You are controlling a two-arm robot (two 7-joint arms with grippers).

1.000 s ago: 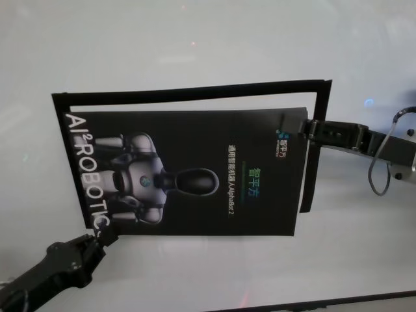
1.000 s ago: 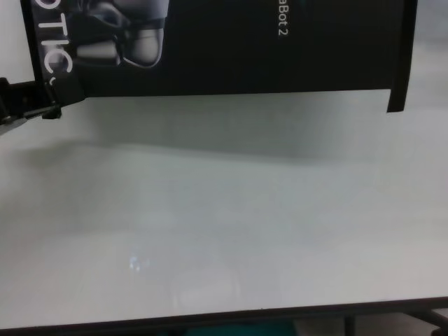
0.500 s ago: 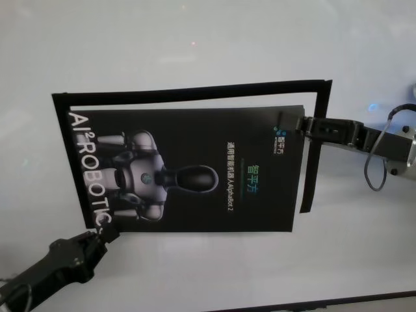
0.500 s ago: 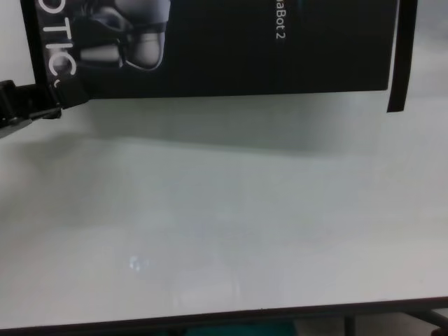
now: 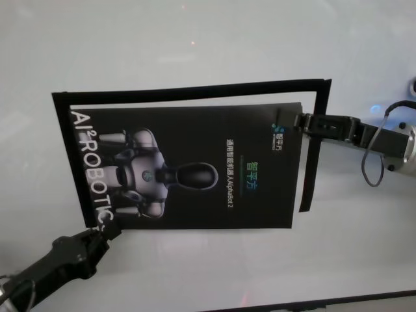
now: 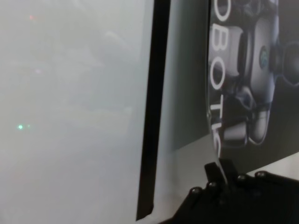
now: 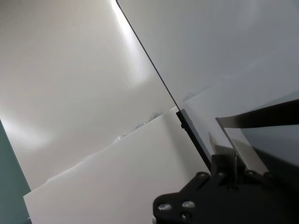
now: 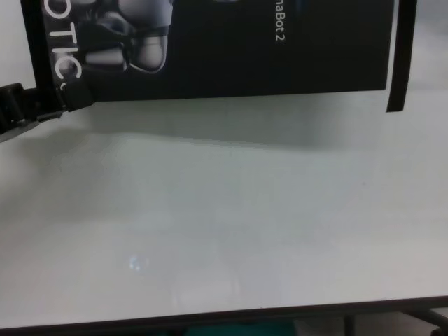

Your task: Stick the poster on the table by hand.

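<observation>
The poster (image 5: 188, 169), black and glossy with a grey-white robot and white lettering, hangs just over the white table (image 5: 208, 39) and casts a shadow along its near edge (image 8: 231, 42). My left gripper (image 5: 104, 229) is shut on its near left corner, by the lettering, and the left wrist view shows the same grip (image 6: 219, 170) on the poster (image 6: 252, 70). My right gripper (image 5: 296, 121) is shut on the far right corner. In the right wrist view that gripper (image 7: 231, 163) pinches a thin sheet edge. From the chest only the left gripper (image 8: 42, 105) shows.
Narrow black strips (image 5: 195, 91) lie on the table along the poster's far side and right side (image 5: 311, 162), and one runs past the left corner (image 6: 154, 107). Bare white table (image 8: 224, 210) stretches from the poster to the dark near edge (image 8: 224, 318).
The poster has shifted slightly away from me and to the left, so its right edge now stands apart from the right strip. Both grippers kept their hold and moved with it.
</observation>
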